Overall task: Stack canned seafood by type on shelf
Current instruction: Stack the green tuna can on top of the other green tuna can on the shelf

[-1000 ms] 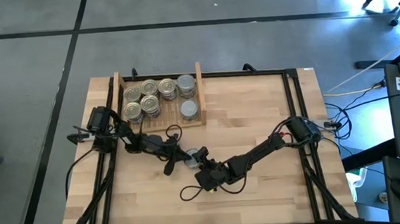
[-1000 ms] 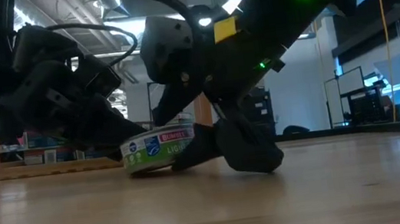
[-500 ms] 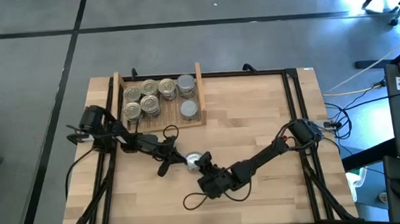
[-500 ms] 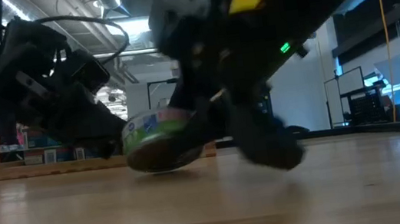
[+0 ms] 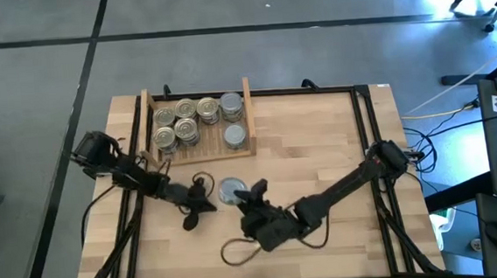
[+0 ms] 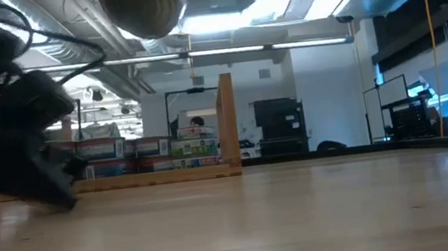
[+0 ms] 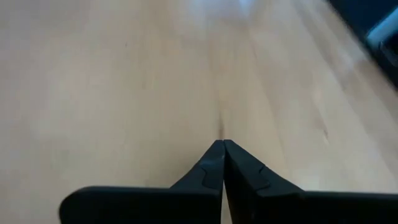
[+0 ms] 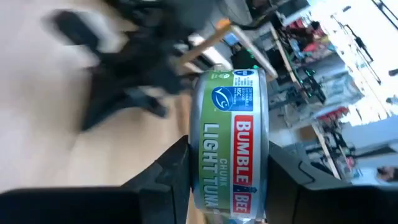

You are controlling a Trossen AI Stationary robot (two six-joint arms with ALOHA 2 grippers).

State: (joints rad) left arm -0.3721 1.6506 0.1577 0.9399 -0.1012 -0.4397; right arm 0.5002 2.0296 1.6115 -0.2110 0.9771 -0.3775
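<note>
My right gripper (image 5: pixel 245 192) is shut on a tuna can (image 5: pixel 230 190) with a grey top and a green label (image 8: pixel 233 143). It holds the can high above the table, at the top of the low view (image 6: pixel 143 6). My left gripper (image 5: pixel 192 211) is shut and empty, low over the wood left of the can (image 7: pixel 222 144). The shelf (image 5: pixel 246 95) stands at the far left of the table, and several cans (image 5: pixel 186 121) rest on its slatted base. My right gripper pinches the can across its height, one finger (image 8: pixel 177 171) on one flat face and the other finger (image 8: pixel 283 177) on the opposite face, the label wall (image 8: pixel 231 186) between them. The fingers come roughly level from the table's right. The can is lifted clear of the table.
Bare tabletop (image 5: pixel 319 143) spreads right of the shelf. A loop of dark cable (image 5: pixel 237 249) hangs under my right arm near the front edge. The shelf's upright side board (image 6: pixel 229 120) stands behind the working spot. Black rails (image 5: pixel 368 148) run along the table's sides.
My right gripper has taken the can off the table and raised it high, rolling its wrist; the can tipped as it left the wood. My left gripper has drawn back toward the table's left edge, away from the can, staying shut.
</note>
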